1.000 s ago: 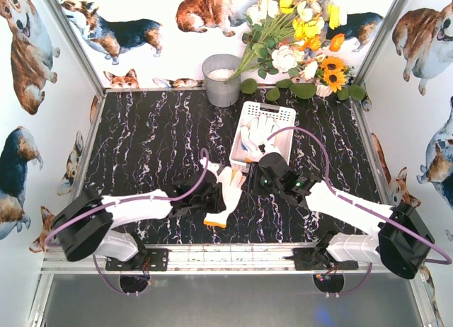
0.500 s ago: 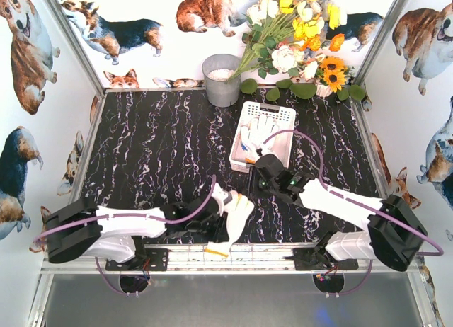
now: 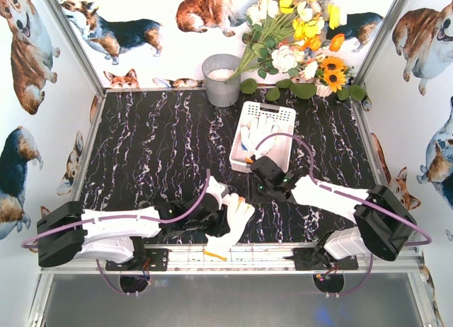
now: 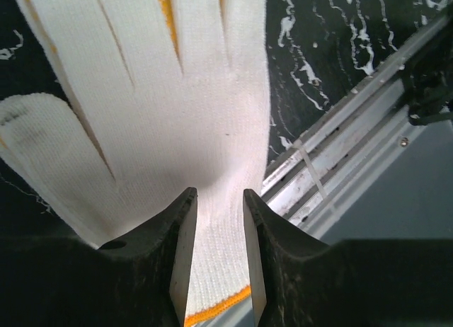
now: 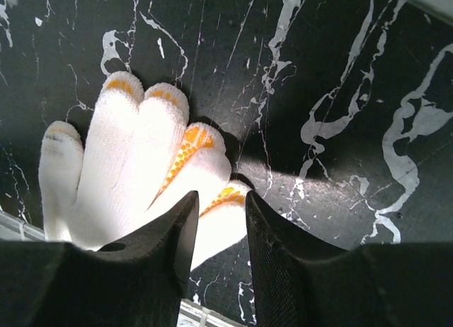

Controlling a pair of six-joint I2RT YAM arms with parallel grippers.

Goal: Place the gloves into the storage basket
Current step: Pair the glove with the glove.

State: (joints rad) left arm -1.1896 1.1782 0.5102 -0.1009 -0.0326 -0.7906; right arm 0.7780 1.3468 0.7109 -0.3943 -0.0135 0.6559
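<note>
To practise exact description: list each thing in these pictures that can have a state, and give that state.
glove: lying flat below the left gripper's jaws.
left gripper: jaws slightly apart over the glove.
right gripper: jaws slightly apart at the glove's fingertips; grip unclear.
basket: upright, with gloves inside.
bucket: upright, something white inside.

Left gripper (image 4: 219,194), right gripper (image 5: 221,197) narrowly parted
</note>
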